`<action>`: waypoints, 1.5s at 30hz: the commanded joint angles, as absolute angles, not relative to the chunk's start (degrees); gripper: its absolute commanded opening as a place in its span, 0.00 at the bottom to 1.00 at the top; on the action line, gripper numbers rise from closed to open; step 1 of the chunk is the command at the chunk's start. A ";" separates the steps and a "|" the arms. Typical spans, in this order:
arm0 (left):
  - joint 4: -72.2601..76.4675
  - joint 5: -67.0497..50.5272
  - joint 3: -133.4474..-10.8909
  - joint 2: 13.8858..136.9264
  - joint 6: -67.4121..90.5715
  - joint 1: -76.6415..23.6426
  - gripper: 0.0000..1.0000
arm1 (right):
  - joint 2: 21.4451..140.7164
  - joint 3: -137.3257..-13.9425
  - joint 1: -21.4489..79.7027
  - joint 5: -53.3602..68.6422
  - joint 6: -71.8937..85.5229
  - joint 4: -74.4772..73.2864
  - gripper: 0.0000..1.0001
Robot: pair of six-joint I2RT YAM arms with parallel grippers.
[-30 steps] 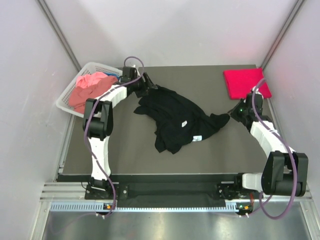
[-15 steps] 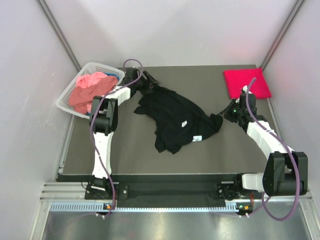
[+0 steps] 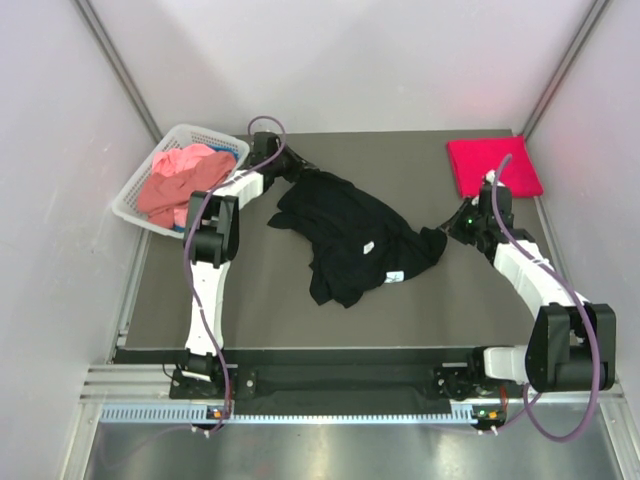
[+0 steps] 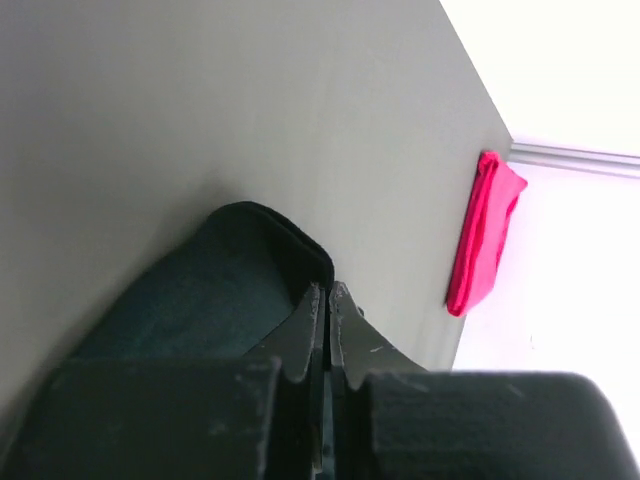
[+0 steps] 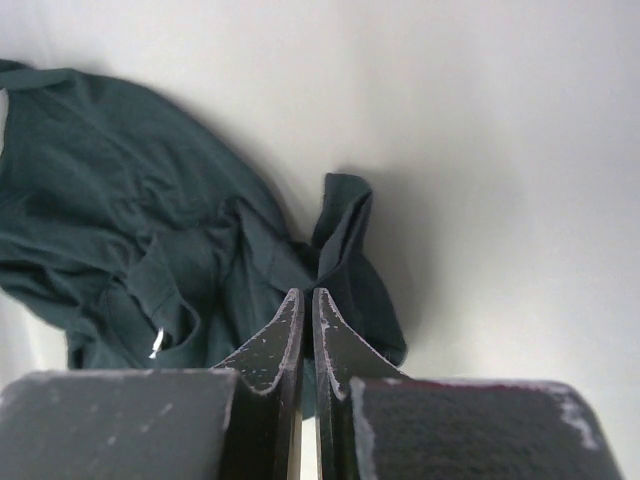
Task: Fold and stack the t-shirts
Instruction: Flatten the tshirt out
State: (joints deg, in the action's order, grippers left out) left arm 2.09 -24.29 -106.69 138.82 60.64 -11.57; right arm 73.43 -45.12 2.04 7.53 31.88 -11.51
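Observation:
A black t-shirt [image 3: 350, 235] lies crumpled in the middle of the table. My left gripper [image 3: 302, 176] is at its far left edge, jaws shut with the dark cloth [image 4: 210, 290] caught at the tips [image 4: 326, 290]. At the shirt's right corner, my right gripper [image 3: 452, 229] is shut on a fold of the cloth [image 5: 150, 210], which bunches up to the tips [image 5: 307, 293]. A folded crimson t-shirt [image 3: 492, 165] lies flat at the far right corner and also shows in the left wrist view [image 4: 480, 245]. A salmon pink t-shirt [image 3: 175, 180] fills the basket.
The white lattice basket [image 3: 128, 200] sits at the table's far left corner, tilted over the edge, with a bit of blue cloth [image 3: 224, 158] beside the pink. Grey walls close in on the left, back and right.
My left gripper moved right from beside the basket onto the black shirt's edge and shut there. My right gripper shifted slightly left, and the shirt's stretched right corner slackened.

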 commanded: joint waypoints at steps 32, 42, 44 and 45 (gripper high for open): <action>-26.28 -20.66 -111.71 83.41 44.56 5.89 0.00 | 57.22 -89.46 -2.20 -13.62 12.22 -18.71 0.00; -30.58 -25.31 -119.79 77.89 46.41 5.89 0.00 | 53.80 -102.03 -2.29 -8.27 11.77 -23.91 0.00; -31.20 -24.18 -119.62 76.47 46.32 5.89 0.00 | 52.48 -102.83 -2.20 -7.39 13.00 -23.56 0.00; -31.98 -23.73 -119.62 75.33 46.06 5.89 0.00 | 51.25 -102.66 -2.20 -7.21 13.36 -23.38 0.00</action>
State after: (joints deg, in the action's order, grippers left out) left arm -31.88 -24.64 -116.81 80.18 46.35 5.21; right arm 55.09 -99.48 -1.08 -7.88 12.71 -26.39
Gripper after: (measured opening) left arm 0.023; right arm 0.014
